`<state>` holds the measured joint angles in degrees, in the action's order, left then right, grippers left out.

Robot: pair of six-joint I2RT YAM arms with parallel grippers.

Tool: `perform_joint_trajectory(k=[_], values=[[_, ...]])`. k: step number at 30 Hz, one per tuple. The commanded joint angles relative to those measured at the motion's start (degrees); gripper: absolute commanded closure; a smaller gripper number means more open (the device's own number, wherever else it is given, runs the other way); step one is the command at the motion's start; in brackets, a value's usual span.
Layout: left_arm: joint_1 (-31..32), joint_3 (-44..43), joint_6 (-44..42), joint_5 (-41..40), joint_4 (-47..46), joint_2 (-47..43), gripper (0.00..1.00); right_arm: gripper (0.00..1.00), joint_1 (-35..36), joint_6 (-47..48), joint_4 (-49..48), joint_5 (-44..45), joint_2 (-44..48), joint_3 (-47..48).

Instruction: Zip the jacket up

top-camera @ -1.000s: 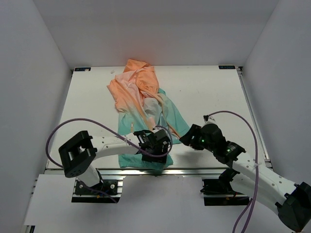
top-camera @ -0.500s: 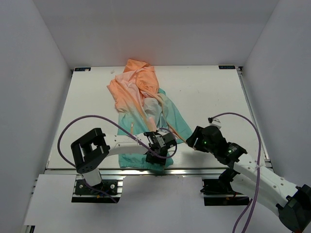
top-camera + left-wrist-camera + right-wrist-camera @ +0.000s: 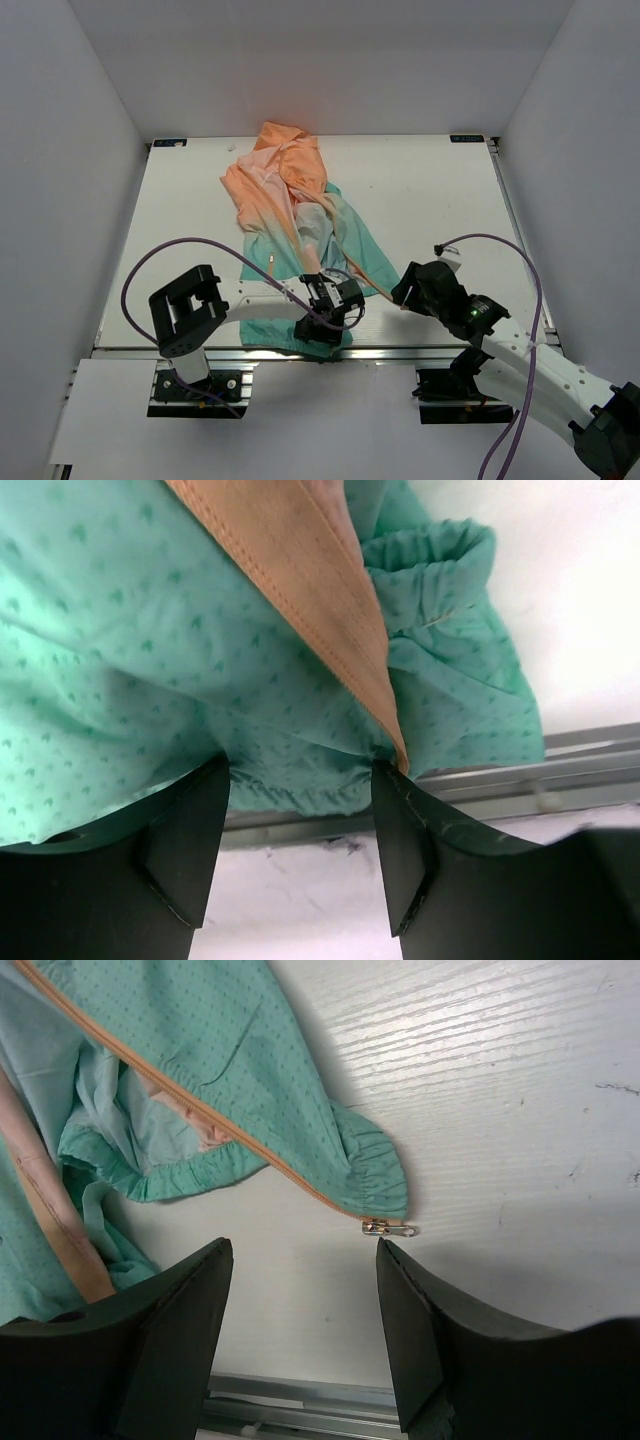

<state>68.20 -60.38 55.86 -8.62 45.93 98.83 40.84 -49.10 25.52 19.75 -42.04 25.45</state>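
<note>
L gripper [image 3: 300, 780] has slid back to the near edge: jaws wide, jacket [image 3: 285, 190] hem [image 3: 290, 800] + orange zip tape [image 3: 330, 610] between them, unclamped. R gripper [image 3: 303, 1250] has backed off, also wide; zip pull [image 3: 388, 1227] sits just ahead of it on the table [image 3: 500, 1080]. Looks like zip halves are still unjoined.

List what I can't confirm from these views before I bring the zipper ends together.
Top view: the zipper slider is too small to find; only the right wrist view shows it.
Left wrist view: the orange zipper tape has its lower end hidden behind a finger of the left gripper.
Top view: that gripper covers the jacket hem under it, and folds hide the upper zipper.
</note>
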Motion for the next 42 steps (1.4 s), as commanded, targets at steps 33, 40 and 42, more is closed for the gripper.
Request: perform_joint_trajectory(k=[33, 40, 42], values=[[-19.9, -2.3, -9.2, -12.4, -2.6, 2.7, 1.00, 0.44, 1.3, 25.8, -27.9, -8.2, -20.7, 2.5], [-30.8, -9.4, -16.1, -14.1, -6.7, 7.9, 1.00, 0.42, 1.4, 29.6, -23.6, -5.6, -26.7, 9.8], [-31.4, -11.8, -17.1, -14.8, -4.7, 8.0, 1.00, 0.42, 1.4, 30.2, -22.4, -6.1, -27.2, 10.8]])
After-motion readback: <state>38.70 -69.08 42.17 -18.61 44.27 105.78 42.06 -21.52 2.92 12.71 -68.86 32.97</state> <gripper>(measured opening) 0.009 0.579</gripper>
